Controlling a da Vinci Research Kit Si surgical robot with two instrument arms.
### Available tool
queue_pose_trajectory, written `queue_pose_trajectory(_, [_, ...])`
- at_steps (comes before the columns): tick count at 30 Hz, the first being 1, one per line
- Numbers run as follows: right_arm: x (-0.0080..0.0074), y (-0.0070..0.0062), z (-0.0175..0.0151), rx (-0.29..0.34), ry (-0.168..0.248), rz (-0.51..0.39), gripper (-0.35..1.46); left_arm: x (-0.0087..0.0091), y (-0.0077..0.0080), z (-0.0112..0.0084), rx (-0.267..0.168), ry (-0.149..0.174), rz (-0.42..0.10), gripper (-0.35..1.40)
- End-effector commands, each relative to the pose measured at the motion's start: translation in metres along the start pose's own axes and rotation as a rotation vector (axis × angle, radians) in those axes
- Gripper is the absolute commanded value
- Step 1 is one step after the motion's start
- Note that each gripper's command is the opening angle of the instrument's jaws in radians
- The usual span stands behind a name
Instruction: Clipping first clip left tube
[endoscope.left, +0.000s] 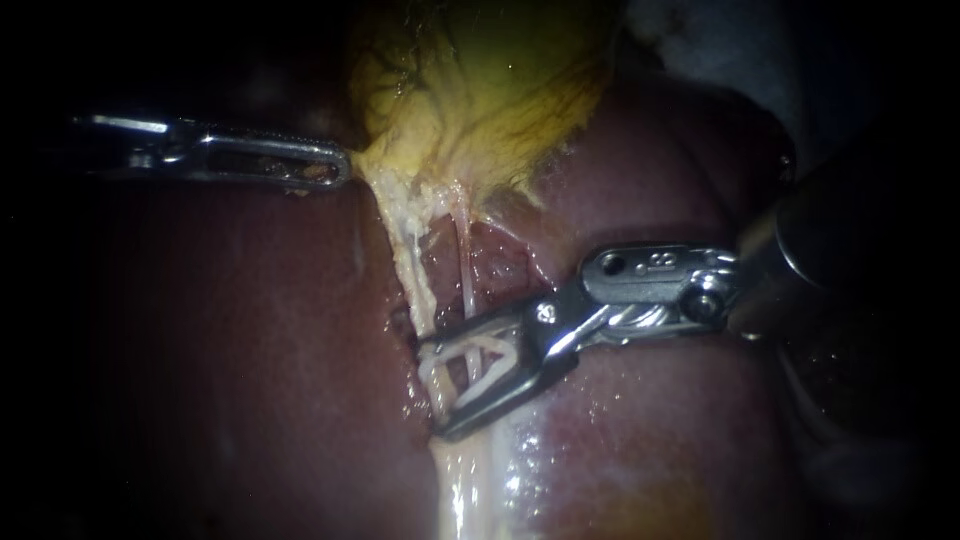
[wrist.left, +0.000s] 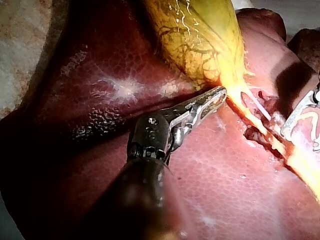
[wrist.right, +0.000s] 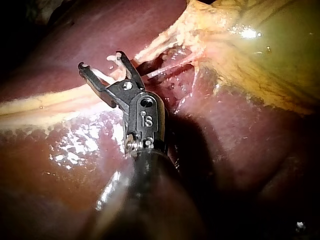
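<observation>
Looks about halfway through the step: lined up, not yet fired. Grips the tapering left edge of the gallbladder (endoscope.left: 480, 80) with the claw of the left instrument (endoscope.left: 338, 168), pressed together on a fold of yellow tissue at its very tip, well left of the work site and touching nothing else. Appears to keep the strands below the neck stretched over the liver (endoscope.left: 230, 350), running from far to near: a thicker, ragged left tube (endoscope.left: 410, 265) and, just to its right, a thin pale right tube (endoscope.left: 463, 270). Reaches in from the right with the right instrument (endoscope.left: 430, 388), claw spread wide and set across those strands, just far of the pale band on the liver's surface. Seems to take both strands between its two halves, tips ending at or just past the left tube (hard to judge, from the endoscope alone, the thin one as truly inside the bite or merely behind it). Shows pale lines along the claw's inner edges, possibly a loaded clip, though too unclear to call. Shows no closed clip anywhere on either tube. Remaining, judging from that: confirm only the left tube in the bite, squeeze shut, release, and back out to the right.
</observation>
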Motion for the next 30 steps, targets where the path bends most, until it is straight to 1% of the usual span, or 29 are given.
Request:
queue_pose_trajectory(1, [-0.0002, 0.0002, -0.0001, 0.001, 0.003, 0.009, 0.47, 0.0, 0.0, 0.0, 0.0, 0.0, 0.0, -0.35])
queue_pose_trajectory(7, [-0.0012, 0.0015, -0.0011, -0.002, 0.006, 0.041, 0.47, 0.0, 0.0, 0.0, 0.0, 0.0, 0.0, -0.35])
queue_pose_trajectory(13, [-0.0025, 0.0025, -0.0009, -0.005, 0.004, 0.069, 0.47, 0.0, 0.0, 0.0, 0.0, 0.0, 0.0, -0.35])
queue_pose_trajectory(22, [-0.0052, 0.005, -0.0003, -0.012, 0.006, 0.113, 0.46, 0.0001, 0.0, 0.0, 0.0, 0.0, 0.0, -0.35])
queue_pose_trajectory(26, [-0.006, 0.0063, -0.0004, -0.005, 0.023, 0.132, 0.46, 0.0001, 0.0, 0.0, 0.0, 0.0, 0.0, -0.35])
queue_pose_trajectory(30, [-0.0062, 0.0072, -0.0005, 0.007, 0.046, 0.154, 0.46, 0.0001, 0.0, 0.0, 0.0, 0.0, 0.0, -0.35])
